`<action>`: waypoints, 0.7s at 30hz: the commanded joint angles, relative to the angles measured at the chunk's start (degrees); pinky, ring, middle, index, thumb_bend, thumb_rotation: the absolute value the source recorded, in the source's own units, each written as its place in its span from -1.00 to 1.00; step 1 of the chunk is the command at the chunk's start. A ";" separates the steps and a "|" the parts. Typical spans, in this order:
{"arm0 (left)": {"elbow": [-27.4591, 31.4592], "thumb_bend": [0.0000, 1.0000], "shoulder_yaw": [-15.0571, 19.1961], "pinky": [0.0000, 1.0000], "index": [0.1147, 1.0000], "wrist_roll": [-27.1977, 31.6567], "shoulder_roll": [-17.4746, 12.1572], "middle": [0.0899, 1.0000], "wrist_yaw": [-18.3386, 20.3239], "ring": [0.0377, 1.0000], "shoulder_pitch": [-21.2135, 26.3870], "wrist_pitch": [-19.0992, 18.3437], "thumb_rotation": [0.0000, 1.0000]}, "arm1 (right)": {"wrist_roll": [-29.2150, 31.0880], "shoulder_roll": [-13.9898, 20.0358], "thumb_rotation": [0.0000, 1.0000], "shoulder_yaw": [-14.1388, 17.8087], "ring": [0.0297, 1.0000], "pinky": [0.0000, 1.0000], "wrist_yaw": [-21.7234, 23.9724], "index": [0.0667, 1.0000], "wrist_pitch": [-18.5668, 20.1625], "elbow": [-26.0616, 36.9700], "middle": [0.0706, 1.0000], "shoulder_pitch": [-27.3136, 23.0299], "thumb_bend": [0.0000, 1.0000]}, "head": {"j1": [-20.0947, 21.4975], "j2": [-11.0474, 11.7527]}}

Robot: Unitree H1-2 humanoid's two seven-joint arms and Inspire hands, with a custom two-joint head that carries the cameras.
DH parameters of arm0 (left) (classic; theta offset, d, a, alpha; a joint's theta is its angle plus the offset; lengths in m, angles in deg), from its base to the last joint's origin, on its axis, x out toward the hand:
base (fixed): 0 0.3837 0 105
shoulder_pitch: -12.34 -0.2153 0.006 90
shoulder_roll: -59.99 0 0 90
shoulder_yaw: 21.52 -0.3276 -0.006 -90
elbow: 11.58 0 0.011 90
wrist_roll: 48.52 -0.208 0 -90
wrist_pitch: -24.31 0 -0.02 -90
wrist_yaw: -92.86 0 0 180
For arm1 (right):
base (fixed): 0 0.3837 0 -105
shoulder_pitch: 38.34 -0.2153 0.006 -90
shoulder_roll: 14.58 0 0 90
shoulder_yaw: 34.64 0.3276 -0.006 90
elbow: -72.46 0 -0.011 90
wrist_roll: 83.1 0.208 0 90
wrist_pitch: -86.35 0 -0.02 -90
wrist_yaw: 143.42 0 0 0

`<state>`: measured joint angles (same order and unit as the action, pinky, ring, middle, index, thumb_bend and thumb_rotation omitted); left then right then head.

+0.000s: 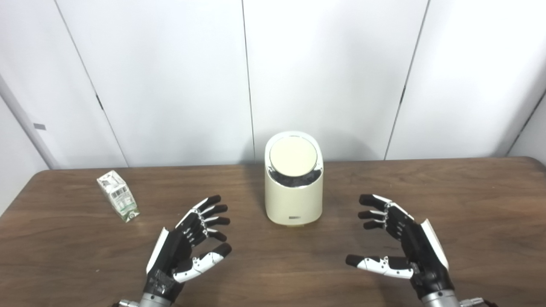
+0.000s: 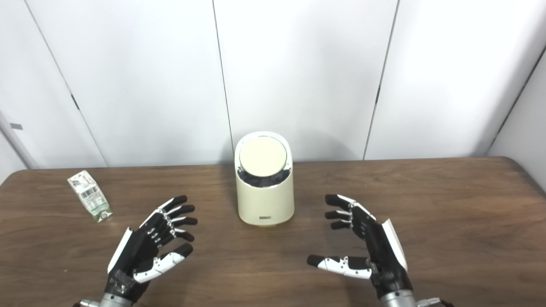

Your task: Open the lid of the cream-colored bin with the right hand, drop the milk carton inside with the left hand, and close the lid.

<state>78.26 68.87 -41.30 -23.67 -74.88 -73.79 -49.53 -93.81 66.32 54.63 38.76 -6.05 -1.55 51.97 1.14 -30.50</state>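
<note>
1. Fingers [image 1: 211, 209] of left hand [image 1: 187, 245] spread apart, holding nothing; right hand [image 1: 401, 243] likewise, fingers apart, empty.
2. Bin [image 1: 293, 187] cream, upright at table center, between both hands, nearer the back; round lid [image 1: 293, 155] closed.
3. Milk carton [image 1: 118, 195] lying on its side at far left, well apart from left hand.
4. Brown wooden table [image 1: 469, 204]; white wall panels [image 1: 332, 64] behind.

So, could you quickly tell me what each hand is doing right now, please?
Left hand: open, holding nothing, fingers apart above the table.
Right hand: open, holding nothing, fingers apart.
</note>
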 commanded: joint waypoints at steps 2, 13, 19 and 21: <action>0.77 0.42 0.28 0.12 0.71 0.38 0.11 0.56 -0.28 0.41 1.71 2.52 -0.49 | 0.12 -0.20 -0.94 0.26 0.37 0.23 -0.84 0.52 -1.64 1.70 0.55 -1.33 0.38 | 0.12 0.05; -1.51 0.34 1.07 -0.04 0.27 0.05 1.17 0.25 -1.39 0.15 2.37 6.21 -0.65 | 0.08 -0.11 -0.92 0.33 0.38 0.23 -0.92 0.55 -1.95 1.31 0.59 -1.41 0.39 | 0.10 0.38; -3.18 0.36 0.49 -0.06 0.30 1.11 1.41 0.30 -0.65 0.17 3.17 6.77 -0.66 | -0.04 -0.09 -0.65 0.61 0.43 0.25 -1.33 0.64 -2.74 -0.59 0.65 -2.22 0.37 | 0.41 1.07; -3.72 0.36 0.41 -0.03 0.32 0.67 1.50 0.32 -0.80 0.20 3.45 6.87 -0.63 | -1.95 0.14 -0.50 0.46 0.50 0.27 -1.64 0.73 -1.62 -0.96 0.72 -3.35 0.37 | 0.40 1.40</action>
<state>74.46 69.39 -41.16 -22.52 -75.70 -71.85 -44.82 -94.66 66.23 54.92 38.16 -6.32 -3.95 51.05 1.49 -29.09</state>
